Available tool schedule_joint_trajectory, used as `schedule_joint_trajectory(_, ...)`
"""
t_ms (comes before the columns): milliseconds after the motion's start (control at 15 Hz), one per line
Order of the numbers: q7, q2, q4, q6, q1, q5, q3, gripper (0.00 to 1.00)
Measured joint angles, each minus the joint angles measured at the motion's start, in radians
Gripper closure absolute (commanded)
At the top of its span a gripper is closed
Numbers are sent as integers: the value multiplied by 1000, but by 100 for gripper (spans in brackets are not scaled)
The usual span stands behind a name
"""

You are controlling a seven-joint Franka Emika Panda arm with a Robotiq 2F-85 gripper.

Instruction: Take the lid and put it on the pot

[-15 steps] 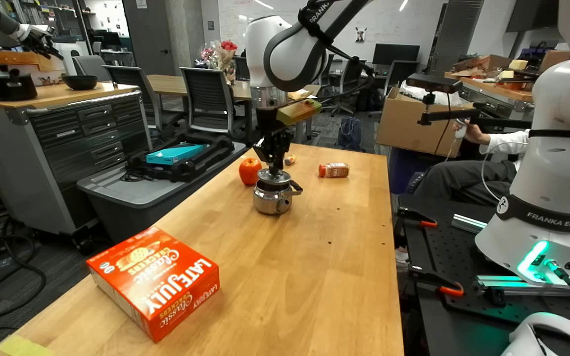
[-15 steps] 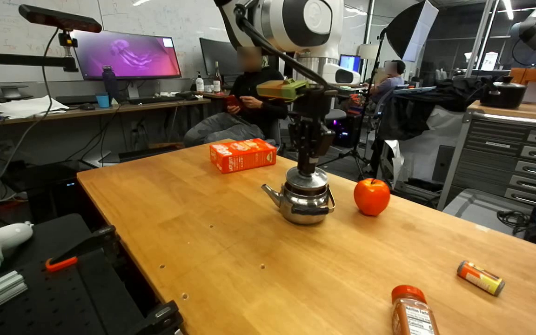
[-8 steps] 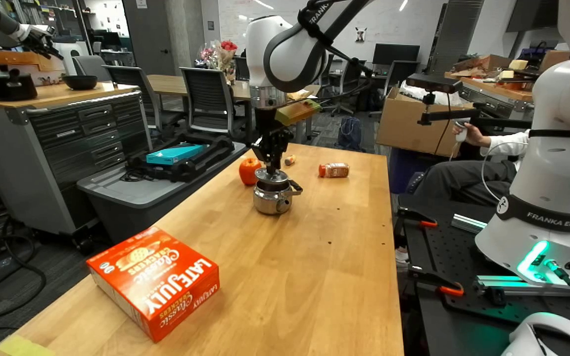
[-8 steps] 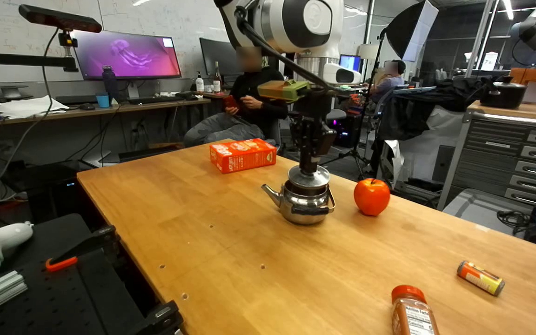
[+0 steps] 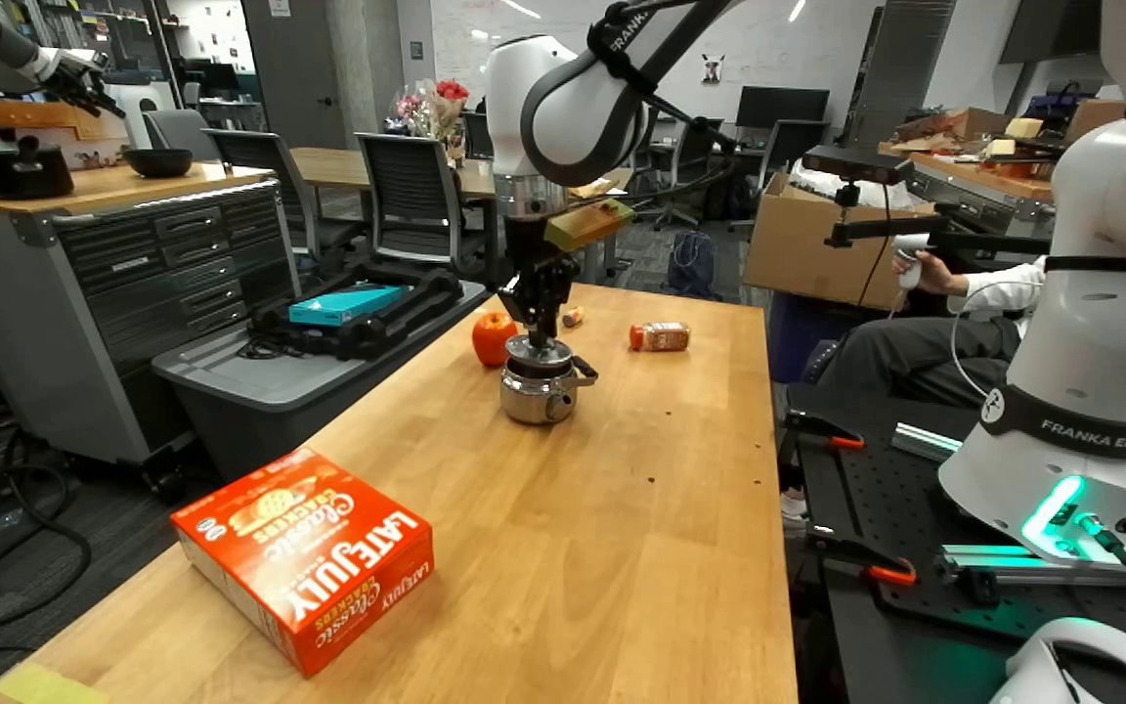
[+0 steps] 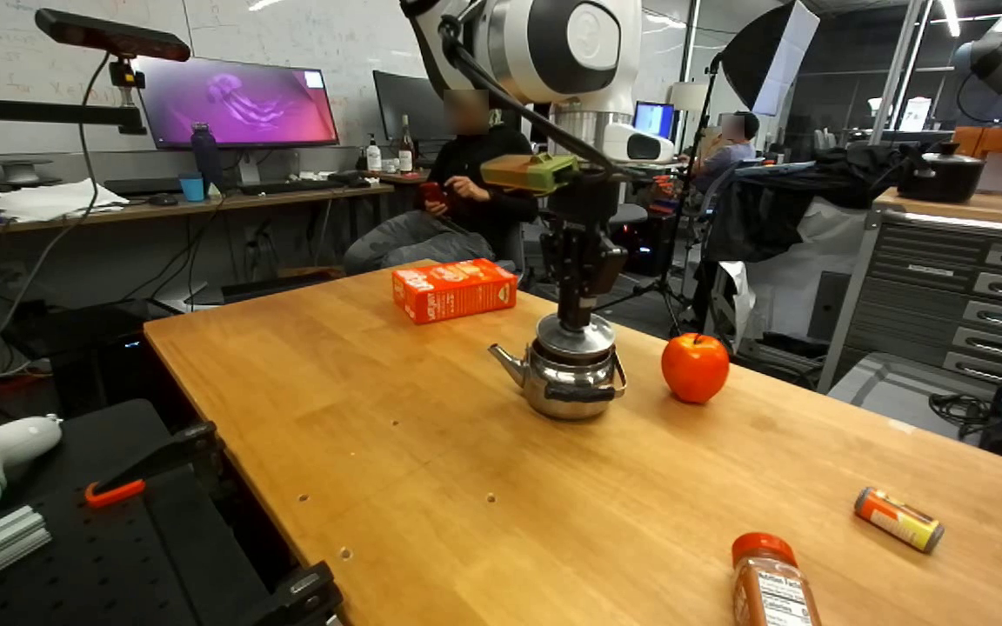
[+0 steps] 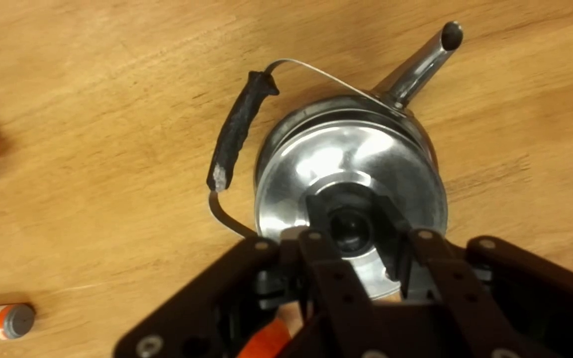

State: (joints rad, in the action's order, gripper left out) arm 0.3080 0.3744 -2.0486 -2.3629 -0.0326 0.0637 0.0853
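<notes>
Light-brown wooden table point(image 6: 336, 391): lower half, in an exterior view.
Black two-fingered gripper point(image 6: 575, 315): right of centre, pointing down, clamped on a flat round silvery lid point(image 6: 577, 341).
Small round steel pot with spout point(image 6: 564, 376): upright beneath the lid; lifting and carrying look done, seating and release left.
Lid: directly below the gripper, over the pot; whether touching it, unclear.
Dark round knob point(image 7: 350, 232): between the fingers point(image 7: 320, 214), below centre, wrist view.

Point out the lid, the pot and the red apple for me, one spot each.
The lid point(image 7: 331, 161): wrist view, on its shiny upper face.
The pot point(image 5: 528, 397): an exterior view, on the side of its steel body.
The red apple point(image 6: 695, 369): an exterior view, mid-skin, below the stem.
</notes>
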Motion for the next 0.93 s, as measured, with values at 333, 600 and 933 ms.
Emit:
schedule_joint_trajectory(333, 0, 6, 1, 0, -1, 0, -1, 93)
schedule_joint_trajectory(600, 29, 38, 5, -14, -24, 11, -3, 93)
schedule_joint_trajectory(933, 42, 39, 8, -14, -38, 11, -4, 93)
